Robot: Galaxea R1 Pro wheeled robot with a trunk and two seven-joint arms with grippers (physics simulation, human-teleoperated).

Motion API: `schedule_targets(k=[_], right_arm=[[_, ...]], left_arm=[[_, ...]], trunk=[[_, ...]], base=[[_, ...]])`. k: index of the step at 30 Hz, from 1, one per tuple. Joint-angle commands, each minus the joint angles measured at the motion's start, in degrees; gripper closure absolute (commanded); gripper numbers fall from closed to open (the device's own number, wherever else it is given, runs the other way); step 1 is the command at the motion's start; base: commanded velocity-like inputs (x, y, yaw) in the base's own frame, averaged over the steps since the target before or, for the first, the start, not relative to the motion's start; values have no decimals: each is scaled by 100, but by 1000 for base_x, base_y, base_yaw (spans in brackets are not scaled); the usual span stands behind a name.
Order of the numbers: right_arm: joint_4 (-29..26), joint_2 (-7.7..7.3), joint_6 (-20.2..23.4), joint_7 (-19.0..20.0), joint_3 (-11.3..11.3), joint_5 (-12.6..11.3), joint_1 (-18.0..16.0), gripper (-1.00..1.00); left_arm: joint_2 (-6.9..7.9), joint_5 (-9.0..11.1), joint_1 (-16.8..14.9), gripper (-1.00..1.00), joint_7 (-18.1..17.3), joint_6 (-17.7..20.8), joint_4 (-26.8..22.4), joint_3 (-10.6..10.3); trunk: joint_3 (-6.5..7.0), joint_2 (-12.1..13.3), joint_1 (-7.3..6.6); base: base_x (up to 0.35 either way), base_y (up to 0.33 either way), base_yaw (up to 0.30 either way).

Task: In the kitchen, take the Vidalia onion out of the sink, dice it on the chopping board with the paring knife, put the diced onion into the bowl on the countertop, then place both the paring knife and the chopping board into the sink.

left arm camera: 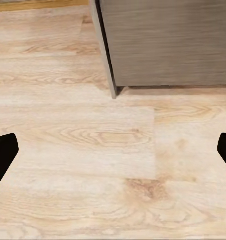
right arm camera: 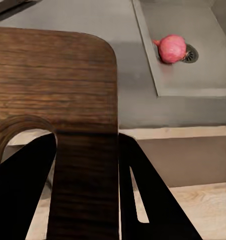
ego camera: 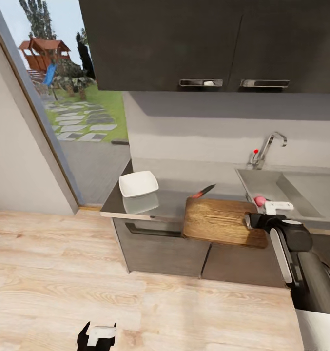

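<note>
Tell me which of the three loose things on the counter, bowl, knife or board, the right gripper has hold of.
The chopping board: the right gripper clamps its handle-slot end, while the paring knife and bowl sit untouched beyond.

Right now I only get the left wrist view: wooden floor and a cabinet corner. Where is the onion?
Observer: The onion lies in the sink, right beside the drain.
Operator: What is the other arm doing?
Observer: The right end effector is clamped on the board, with one finger through its handle slot.
Operator: Is there a knife anywhere?
Observer: The knife lies on the counter, just behind the board.
</note>
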Motion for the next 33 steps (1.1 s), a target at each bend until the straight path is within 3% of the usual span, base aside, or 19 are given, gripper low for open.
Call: schedule_targets(k=[1,8,18,25,29,33], right_arm=[[-2,-22,25,-25,-24,-36,-5,100],[67,-236,15,2,-263,-44,-7,100],[158,-249,8,14,-263,-44,-7,100],[315,-249,-21,6,-247,-30,-7,100],[354,-249,-32,5,-246,104,-7,100],[374,-244,-78,0,-241,407,-7,100]], left_arm=[[-5,-41,-12,-100,60,-28,25,-34],[-11,-41,-12,-100,60,-30,25,-34],[-12,-41,-12,-100,60,-27,25,-34],[-11,-42,-12,-100,60,-29,25,-34],[-11,-42,-12,-100,60,-31,25,-34],[-12,-41,-12,-100,60,-30,25,-34]], trunk=[[-9,-9,6],[-9,-9,6],[-9,-9,6],[-9,-9,6],[-9,-9,6],[-9,-9,6]], base=[[299,-115,0],[262,-191,0],[231,-211,0],[40,-35,0],[5,-4,0],[1,-1,0]])
